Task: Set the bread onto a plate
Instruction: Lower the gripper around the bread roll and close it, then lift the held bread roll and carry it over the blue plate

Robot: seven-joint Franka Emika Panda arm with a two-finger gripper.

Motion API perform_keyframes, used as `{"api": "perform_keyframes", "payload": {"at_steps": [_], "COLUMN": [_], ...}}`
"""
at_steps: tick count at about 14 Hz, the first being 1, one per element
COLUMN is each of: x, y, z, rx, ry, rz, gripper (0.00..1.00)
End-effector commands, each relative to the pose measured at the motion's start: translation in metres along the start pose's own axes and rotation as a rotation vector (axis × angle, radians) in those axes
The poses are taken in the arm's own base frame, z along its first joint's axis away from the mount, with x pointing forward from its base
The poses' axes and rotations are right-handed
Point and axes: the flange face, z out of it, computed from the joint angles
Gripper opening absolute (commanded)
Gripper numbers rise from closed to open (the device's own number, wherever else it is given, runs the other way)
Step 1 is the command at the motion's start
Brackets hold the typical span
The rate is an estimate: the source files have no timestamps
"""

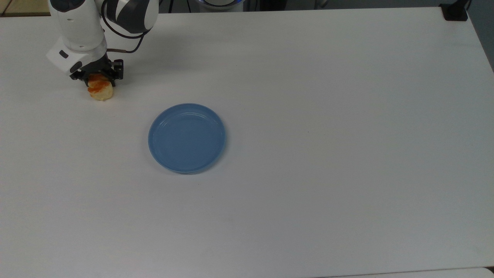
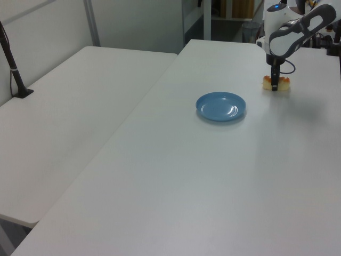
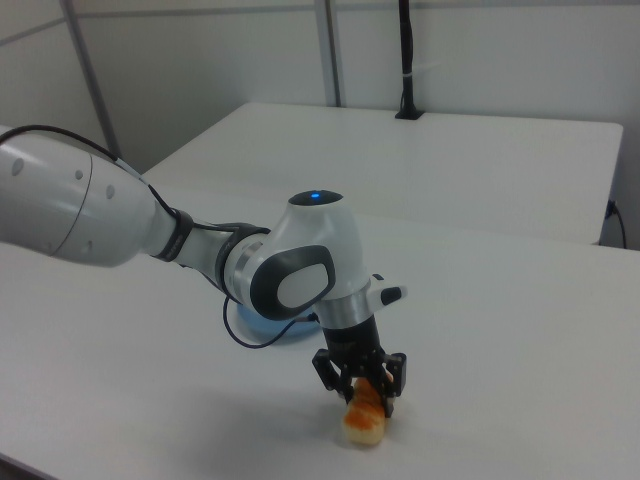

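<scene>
The bread [image 1: 102, 92], a pale-yellow roll with orange-brown patches, lies on the white table at the top view's far left. My gripper [image 1: 98, 79] is down over its far end, open, with one finger on each side of the roll. In the left view the gripper [image 2: 275, 86] stands upright across the middle of the bread [image 2: 284, 82]. The right view shows the gripper [image 3: 363, 395] astride the bread [image 3: 365, 422]. The blue plate [image 1: 187, 137] sits bare to the top view's lower right of the bread, also seen as the plate [image 2: 220, 106] and partly behind the arm as the plate [image 3: 262, 330].
The white table [image 1: 328, 116] stretches wide to the top view's right of the plate. A second white table [image 2: 74, 101] adjoins on the left view's left, with a black post [image 2: 13, 69] clamped at its edge. A black mount [image 1: 454, 11] sits at the top view's far right corner.
</scene>
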Motion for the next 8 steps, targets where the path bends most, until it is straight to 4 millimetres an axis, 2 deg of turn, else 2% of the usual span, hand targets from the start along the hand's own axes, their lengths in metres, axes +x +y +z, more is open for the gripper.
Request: {"api": "perform_keyframes", "payload": {"at_steps": [1, 3, 5, 7, 8], "x": [-0.001, 0.004, 0.016, 0.038, 0.048], "y": [0.006, 0.009, 0.012, 0.004, -0.007], "z": [-0.012, -0.031, -0.061, -0.091, -0.100], "rx": [-0.018, -0.019, 0.014, 0.069, 0.097], "ry": [0.026, 0.060, 0.077, 0.151, 0.185], "rz": [-0.026, -0.006, 0.020, 0.071, 0.086], "gripper": [0.20, 0.20, 0.22, 0.24, 0.25]}}
